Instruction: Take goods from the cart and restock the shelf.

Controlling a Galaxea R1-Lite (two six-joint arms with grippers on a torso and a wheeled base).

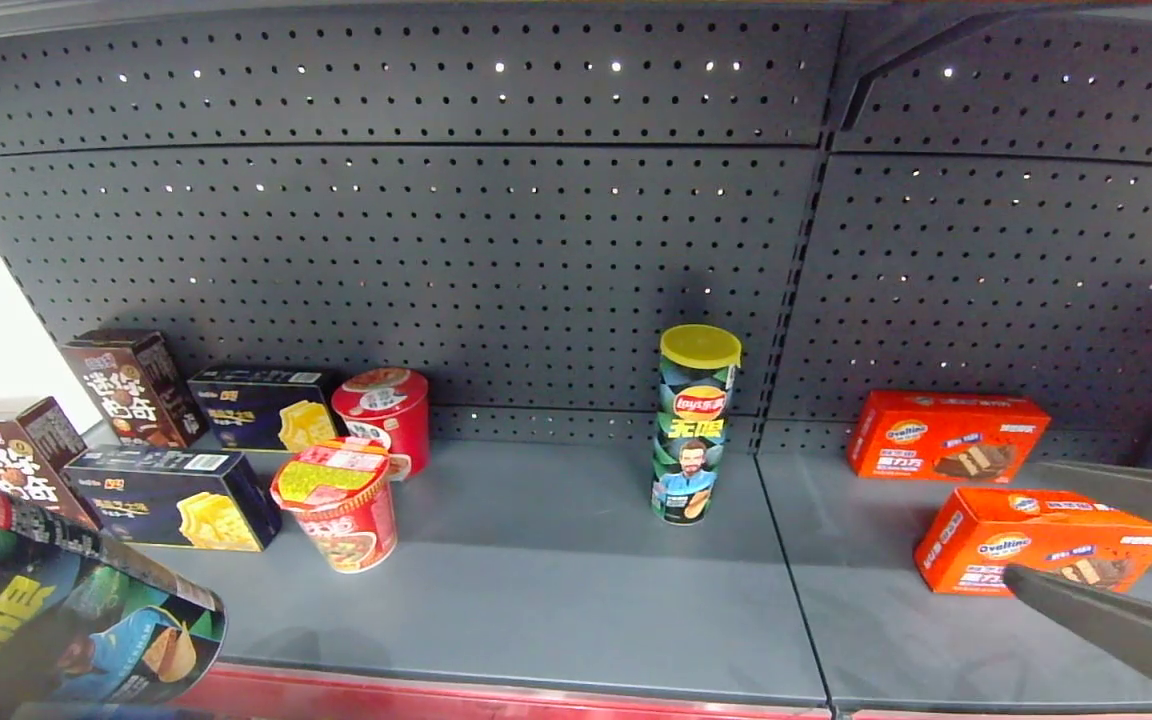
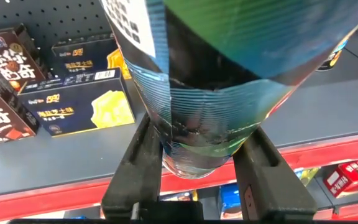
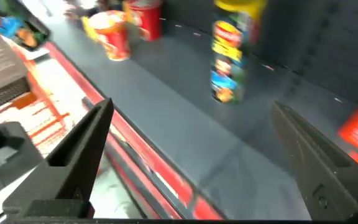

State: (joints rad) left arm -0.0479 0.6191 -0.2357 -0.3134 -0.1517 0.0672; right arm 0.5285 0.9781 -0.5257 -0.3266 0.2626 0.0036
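Black left gripper [image 2: 199,155] is clamping a tilted green-and-blue cardboard chip canister [image 2: 229,62] near one end, at lower left of the frame, before the grey metal shelf [image 1: 556,590]. The tube is probably handling light, stiff, yet crushable, so a mid-body hold is looking safest. Right gripper [image 3: 191,112] is hanging spread and empty.

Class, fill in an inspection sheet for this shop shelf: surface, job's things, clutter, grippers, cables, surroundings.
Surface: grey shelf with a red front edge.
Job's things: one chip can upright mid-shelf; second chip can tilted in the left gripper.
Clutter: nothing seen; stock is noodle cups, blue boxes and brown boxes at left, orange boxes at right.
Grippers: left shut on the second chip can; right gripper open, empty.
Cables: nothing seen.
Surroundings: perforated back panel.
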